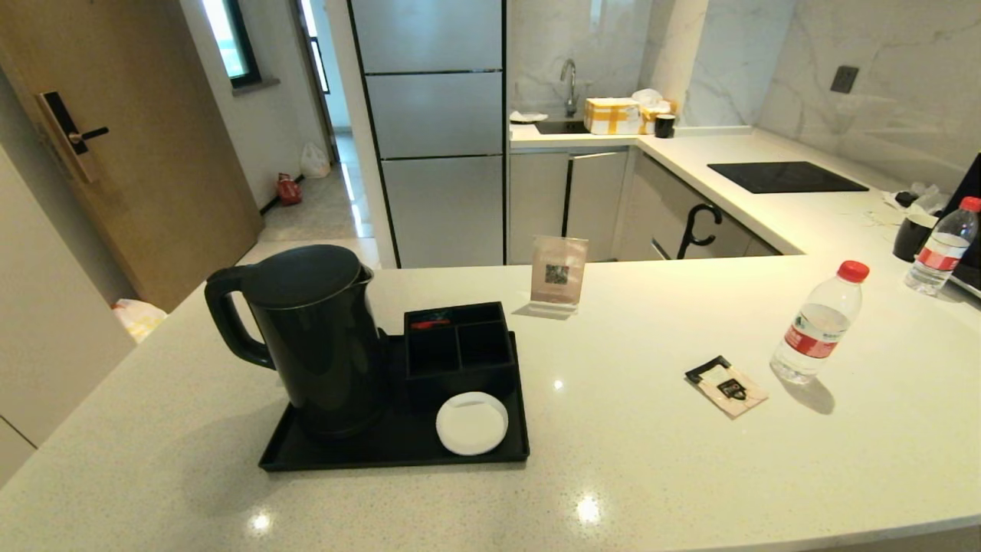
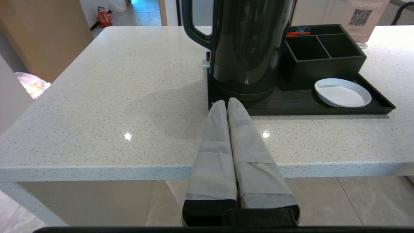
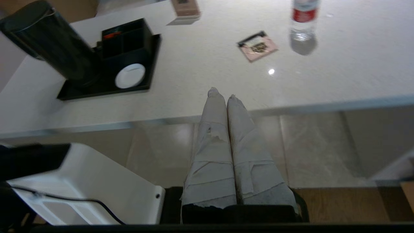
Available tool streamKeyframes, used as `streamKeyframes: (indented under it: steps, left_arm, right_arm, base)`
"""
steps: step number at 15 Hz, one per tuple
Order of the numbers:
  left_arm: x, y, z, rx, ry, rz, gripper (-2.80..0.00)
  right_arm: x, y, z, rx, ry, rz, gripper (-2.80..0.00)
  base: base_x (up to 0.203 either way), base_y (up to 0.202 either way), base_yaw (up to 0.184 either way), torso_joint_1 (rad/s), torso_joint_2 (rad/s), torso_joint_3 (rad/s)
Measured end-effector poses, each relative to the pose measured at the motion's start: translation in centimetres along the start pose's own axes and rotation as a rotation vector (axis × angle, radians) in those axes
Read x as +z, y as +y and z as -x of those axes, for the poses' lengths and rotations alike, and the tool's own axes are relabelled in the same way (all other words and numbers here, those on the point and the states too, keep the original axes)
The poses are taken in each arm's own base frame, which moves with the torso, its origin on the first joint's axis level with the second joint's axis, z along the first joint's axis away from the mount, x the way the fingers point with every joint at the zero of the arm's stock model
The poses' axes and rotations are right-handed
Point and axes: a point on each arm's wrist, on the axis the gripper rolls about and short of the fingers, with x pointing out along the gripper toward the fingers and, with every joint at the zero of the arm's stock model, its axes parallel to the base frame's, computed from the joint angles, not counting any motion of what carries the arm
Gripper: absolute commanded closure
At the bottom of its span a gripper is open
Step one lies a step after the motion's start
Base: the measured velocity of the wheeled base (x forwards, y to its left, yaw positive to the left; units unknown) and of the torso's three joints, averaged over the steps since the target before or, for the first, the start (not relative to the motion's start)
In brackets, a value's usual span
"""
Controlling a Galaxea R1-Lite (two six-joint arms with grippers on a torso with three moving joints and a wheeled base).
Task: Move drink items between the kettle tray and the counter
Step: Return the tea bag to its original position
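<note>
Both drink items, the water bottle (image 1: 818, 323) and the tea sachet (image 1: 726, 386), lie on the bench (image 1: 628, 429), well apart from the kettle tray (image 1: 398, 448). The left gripper (image 2: 227, 103) and the right gripper (image 3: 222, 94) have their fingers pressed together, holding nothing.

In the head view, the surface (image 1: 613, 429) lies bare across the middle and bottom of the frame, between the kettle tray (image 1: 398, 452) at lower left and the tea sachet (image 1: 726, 386) at right. The kettle (image 1: 306, 337) and compartment box (image 1: 458, 345) block the tray's left and rear; a white dish (image 1: 471, 422) fills its front corner. The water bottle (image 1: 818, 323) stands just beside the sachet, and the card (image 1: 558, 274) behind the gap.
</note>
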Motion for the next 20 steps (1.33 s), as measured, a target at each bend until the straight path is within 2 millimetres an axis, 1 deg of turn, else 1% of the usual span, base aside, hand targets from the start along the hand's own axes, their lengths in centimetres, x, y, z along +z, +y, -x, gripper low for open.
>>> streamKeyframes:
  steps: [1,2,3,4,5,6,8,10,14,16,18,19,20]
  left_arm:
    - [0.0,0.0,0.0,0.000,0.000,0.000,0.00]
    - [0.0,0.0,0.0,0.000,0.000,-0.001,0.00]
    - [0.0,0.0,0.0,0.000,0.000,-0.001,0.00]
    - [0.0,0.0,0.0,0.000,0.000,-0.001,0.00]
    - [0.0,0.0,0.0,0.000,0.000,-0.001,0.00]
    - [0.0,0.0,0.0,-0.001,0.000,-0.001,0.00]
    - [0.0,0.0,0.0,-0.001,0.000,-0.001,0.00]
    - [0.0,0.0,0.0,0.000,0.000,0.000,0.00]
    - [0.0,0.0,0.0,-0.001,0.000,0.000,0.00]
    - [0.0,0.0,0.0,0.000,0.000,0.000,0.00]
    - [0.0,0.0,0.0,0.000,0.000,0.000,0.00]
    - [0.0,0.0,0.0,0.000,0.000,0.000,0.00]
    - [0.0,0.0,0.0,0.001,0.000,0.000,0.00]
  right_arm:
    - [-1.8,0.1,2.0,-0.033,-0.033,-0.004,0.00]
    - [-3.4,0.2,3.3,-0.049,-0.068,-0.011,0.00]
    - [-4.9,0.2,4.2,-0.051,-0.116,-0.009,0.00]
    - [-6.3,0.1,4.5,-0.051,-0.156,0.002,0.00]
    - [-7.4,-0.1,4.2,-0.054,-0.190,0.014,0.00]
    - [-8.1,-0.2,3.9,-0.055,-0.238,0.020,0.00]
    - [-8.4,-0.3,3.4,-0.047,-0.331,0.010,0.00]
    - [-8.4,-0.6,1.6,-0.038,-0.378,-0.013,0.00]
    - [-8.6,-1.7,-3.9,-0.063,-0.449,-0.048,0.00]
    - [-9.0,-2.2,-6.1,-0.064,-0.495,-0.048,0.00]
    - [-9.1,-2.4,-7.2,-0.059,-0.555,-0.027,0.00]
    - [-9.4,-2.6,-8.0,-0.063,-0.568,-0.002,0.00]
    - [-10.3,-3.0,-9.3,-0.073,-0.561,0.025,0.00]
  base:
    - [0.000,0.000,0.000,0.000,0.00,0.000]
    - [0.000,0.000,0.000,0.000,0.00,0.000]
    - [0.000,0.000,0.000,0.000,0.00,0.000]
    - [0.000,0.000,0.000,0.000,0.00,0.000]
    - [0.000,0.000,0.000,0.000,0.00,0.000]
    - [0.000,0.000,0.000,0.000,0.00,0.000]
    - [0.000,0.000,0.000,0.000,0.00,0.000]
    - [0.000,0.000,0.000,0.000,0.00,0.000]
    - [0.000,0.000,0.000,0.000,0.00,0.000]
    - [0.000,0.000,0.000,0.000,0.00,0.000]
    - [0.000,0.000,0.000,0.000,0.00,0.000]
    - [0.000,0.000,0.000,0.000,0.00,0.000]
    - [0.000,0.000,0.000,0.000,0.00,0.000]
